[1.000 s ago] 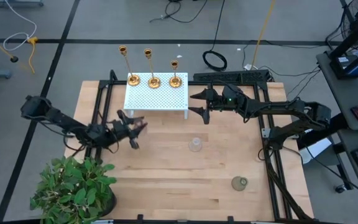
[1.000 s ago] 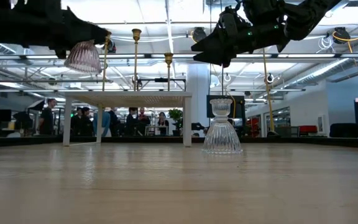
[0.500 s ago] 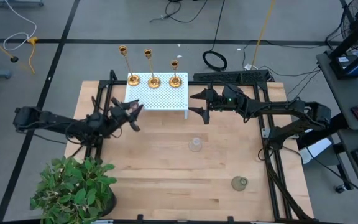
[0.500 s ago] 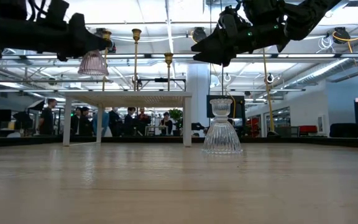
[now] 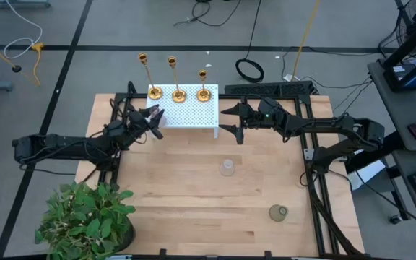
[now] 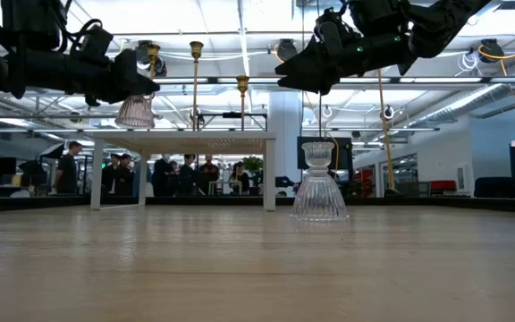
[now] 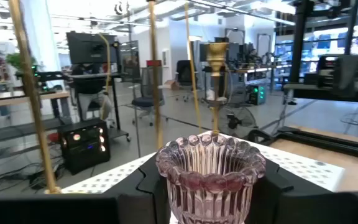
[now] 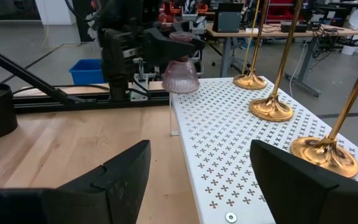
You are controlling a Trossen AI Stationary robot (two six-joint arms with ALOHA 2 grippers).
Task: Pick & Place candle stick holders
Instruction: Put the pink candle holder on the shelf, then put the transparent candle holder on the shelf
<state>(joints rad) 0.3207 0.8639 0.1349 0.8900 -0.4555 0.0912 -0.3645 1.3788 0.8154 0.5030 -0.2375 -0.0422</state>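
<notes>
Left gripper [image 5: 152, 118] is clamped on a pink ribbed glass holder [image 6: 136, 111], carried in the air with its cup end pointing up, right at the near-left corner of the white perforated stand [image 5: 193, 113]. From the right wrist view the glass hangs just over the stand's edge, not touching it.

The three gold candle stick holders [image 5: 178, 93] stand upright in a row along the stand's far edge, beyond the left fingertips; the tallest sits closest to that gripper, the shortest farthest from it.

Right gripper [image 5: 231, 119] hovers off the stand's opposite end, fingers spread wide, nothing between them.

Clear glass holder [image 5: 227, 168] stands upright on the wooden table [image 5: 193, 209], on the near side of the right gripper and well apart from both grippers.
</notes>
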